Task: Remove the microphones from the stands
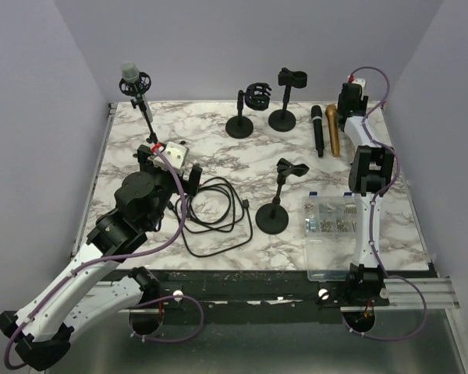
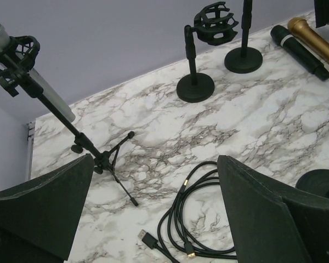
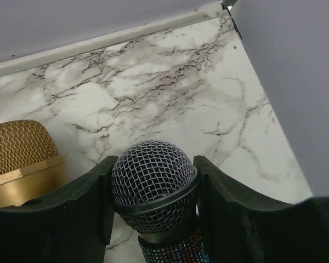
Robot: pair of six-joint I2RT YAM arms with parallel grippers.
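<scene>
The white marble-patterned surface (image 1: 210, 144) is carrying every item. The left arm is reaching over its near-left part, and the left hand (image 2: 156, 164) is standing open, its two black fingers spread wide with nothing between them. The black tripod stand (image 1: 146, 117) is standing at the far-left corner, its legs on the surface just ahead of this hand. The grey-headed microphone (image 1: 130, 72) is sitting in the stand's black shock mount, above and to the left of the open hand and apart from it.

The right arm is stretching to the far-right corner. The right hand (image 3: 153, 164) is gripping the silver-mesh microphone with a rhinestone body (image 3: 153, 186), its fingers pressing on both sides of the head.

Three black round-base stands (image 1: 277, 202) are standing empty in the middle. A clear plastic parts box (image 1: 331, 234) is lying at the near right, and a coiled black cable (image 1: 214, 214) is lying beside the left hand. A black handheld microphone (image 1: 317, 128) and a gold microphone (image 1: 332, 128) are lying side by side, the gold one just beside the right hand.
</scene>
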